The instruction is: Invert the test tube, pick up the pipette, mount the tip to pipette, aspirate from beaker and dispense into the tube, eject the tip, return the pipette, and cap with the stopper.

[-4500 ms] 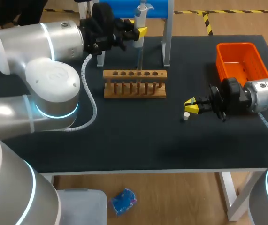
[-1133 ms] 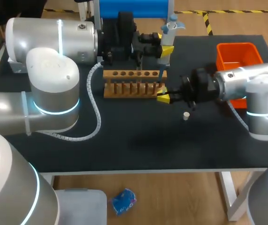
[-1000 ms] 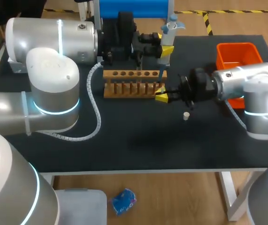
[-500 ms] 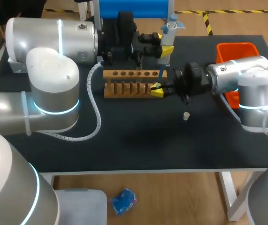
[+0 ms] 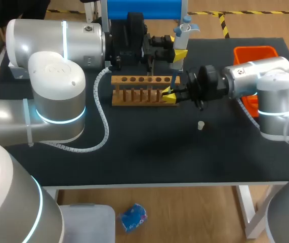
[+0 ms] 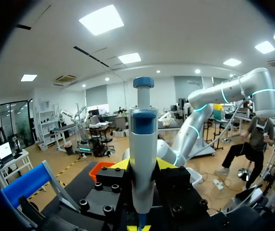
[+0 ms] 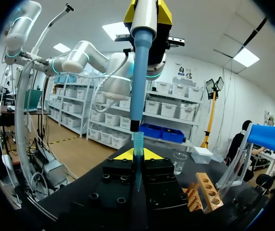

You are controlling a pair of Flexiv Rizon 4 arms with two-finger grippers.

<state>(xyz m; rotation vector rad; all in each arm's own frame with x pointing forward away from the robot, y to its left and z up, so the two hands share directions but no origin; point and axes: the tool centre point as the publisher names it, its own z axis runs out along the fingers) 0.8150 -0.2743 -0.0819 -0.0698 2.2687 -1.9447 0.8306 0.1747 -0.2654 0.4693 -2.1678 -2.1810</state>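
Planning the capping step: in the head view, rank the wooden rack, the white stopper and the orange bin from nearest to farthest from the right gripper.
From the right gripper:
1. Wooden rack, its right end just beside the gripper.
2. White stopper, on the mat nearer the table's front.
3. Orange bin, far right corner.

Blue-and-white pipette (image 5: 180,36), orange bin (image 5: 246,54)

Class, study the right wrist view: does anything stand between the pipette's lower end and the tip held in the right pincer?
Nothing visible does. The blue-and-white pipette hangs straight above the small translucent blue tip held in the right pincer, their ends almost meeting.
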